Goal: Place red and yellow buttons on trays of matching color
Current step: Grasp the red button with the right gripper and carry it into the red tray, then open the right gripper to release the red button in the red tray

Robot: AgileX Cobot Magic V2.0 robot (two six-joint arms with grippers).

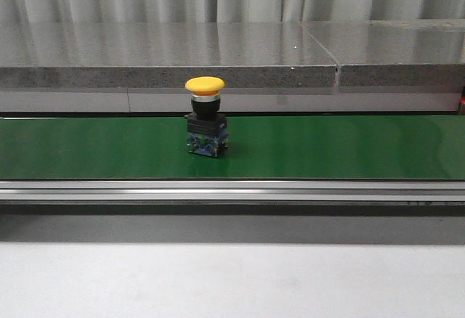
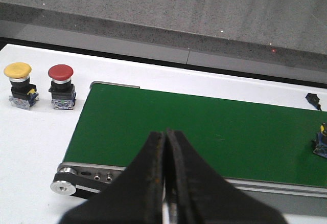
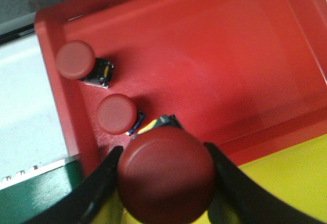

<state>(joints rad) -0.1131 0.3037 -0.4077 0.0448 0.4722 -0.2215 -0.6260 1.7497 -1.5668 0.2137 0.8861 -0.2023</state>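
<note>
Yellow tray (image 3: 291, 183) cut by frame edge; held button's (image 3: 167, 175) body hidden under its cap.

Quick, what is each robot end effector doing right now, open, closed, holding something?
Left end effector: closed, empty.
Right end effector: closed on a red button over the red tray.

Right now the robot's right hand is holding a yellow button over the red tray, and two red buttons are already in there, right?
Almost. The button in the right gripper is red, not yellow, as the right wrist view shows. The red tray does hold two red buttons.
</note>
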